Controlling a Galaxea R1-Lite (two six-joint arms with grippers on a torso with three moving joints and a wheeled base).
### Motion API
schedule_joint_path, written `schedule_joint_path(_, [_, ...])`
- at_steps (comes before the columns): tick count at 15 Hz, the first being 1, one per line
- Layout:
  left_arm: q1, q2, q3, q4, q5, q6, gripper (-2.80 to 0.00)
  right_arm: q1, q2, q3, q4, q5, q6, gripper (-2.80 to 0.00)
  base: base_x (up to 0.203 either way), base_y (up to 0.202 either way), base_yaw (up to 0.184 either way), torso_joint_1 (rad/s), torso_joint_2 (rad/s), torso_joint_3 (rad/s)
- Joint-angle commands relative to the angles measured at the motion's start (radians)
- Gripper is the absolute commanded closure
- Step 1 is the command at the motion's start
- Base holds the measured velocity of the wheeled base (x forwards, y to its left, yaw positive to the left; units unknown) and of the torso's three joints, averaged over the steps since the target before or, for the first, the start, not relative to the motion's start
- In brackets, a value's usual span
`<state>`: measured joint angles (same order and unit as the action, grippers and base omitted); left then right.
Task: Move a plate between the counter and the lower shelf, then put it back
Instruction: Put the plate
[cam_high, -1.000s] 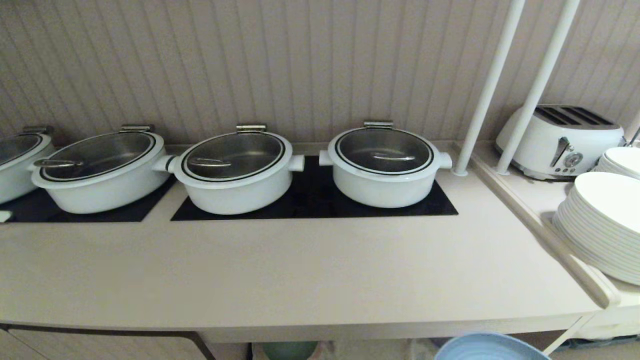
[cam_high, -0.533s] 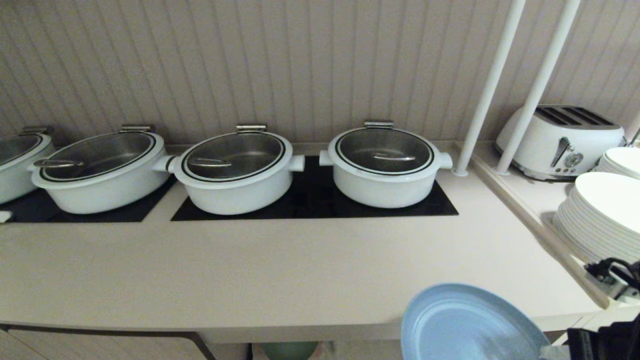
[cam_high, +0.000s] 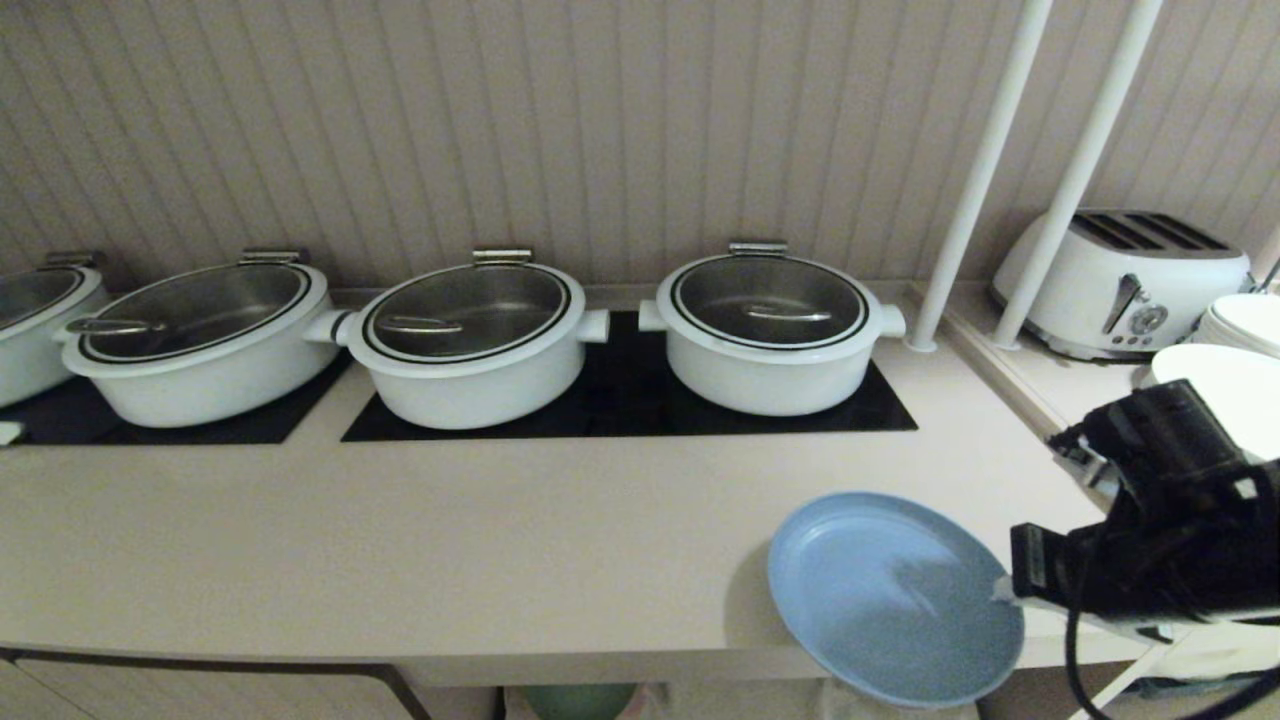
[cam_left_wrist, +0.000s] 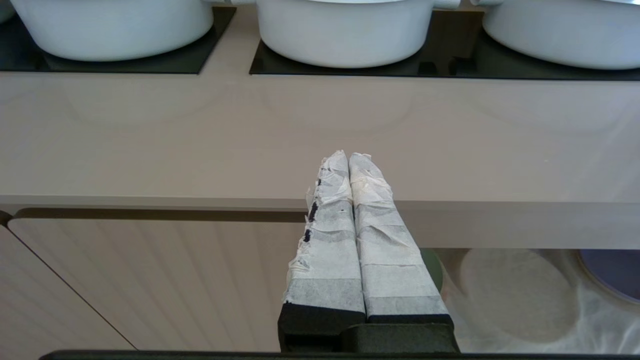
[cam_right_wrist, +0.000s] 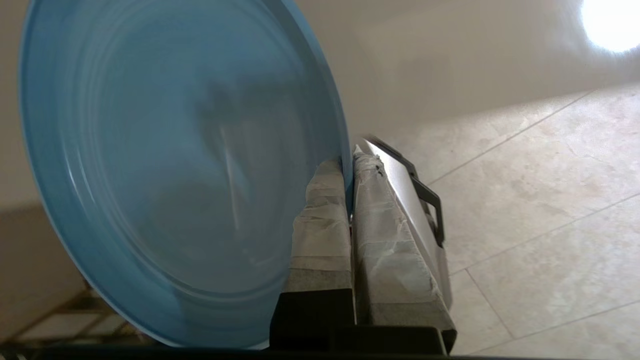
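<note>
Kitchen: lidded pots (cam_high: 470, 340), toaster (cam_high: 1125, 282), stacked plates (cam_high: 1235, 375).

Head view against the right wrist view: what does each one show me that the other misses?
Head view only: three full white pots and part of a fourth on the black panels, the toaster, the stacked white plates, and the blue plate's near part hanging past the counter's front edge.

Right wrist view only: the right hand pinching the plate's rim between its taped fingers, and the tiled floor.

Both: the counter and the blue plate held by the right hand.
</note>
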<state>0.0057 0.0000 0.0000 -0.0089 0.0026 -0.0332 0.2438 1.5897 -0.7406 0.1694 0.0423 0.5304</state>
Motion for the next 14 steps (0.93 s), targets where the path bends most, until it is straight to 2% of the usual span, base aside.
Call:
schedule_joint_path(1, [0.0,0.0,0.0,0.0,0.0,-0.001,0.0,-0.004,0.161,-0.091,-0.01,0.002,0.017,0.0,0.0,0.0,0.0,0.0,0.0,0.0])
schedule_joint_path(6, [0.0,0.0,0.0,0.0,0.0,-0.001,0.0,-0.004,0.318,-0.236,-0.014,0.004,0.043,0.0,0.0,0.0,0.0,0.0,0.0,0.0])
schedule_joint_path(14, [0.0,0.0,0.0,0.0,0.0,-0.001,0.0,-0.029,0.376,-0.286,-0.021,0.005,0.04,0.0,0.0,0.0,0.0,0.0,0.0,0.0])
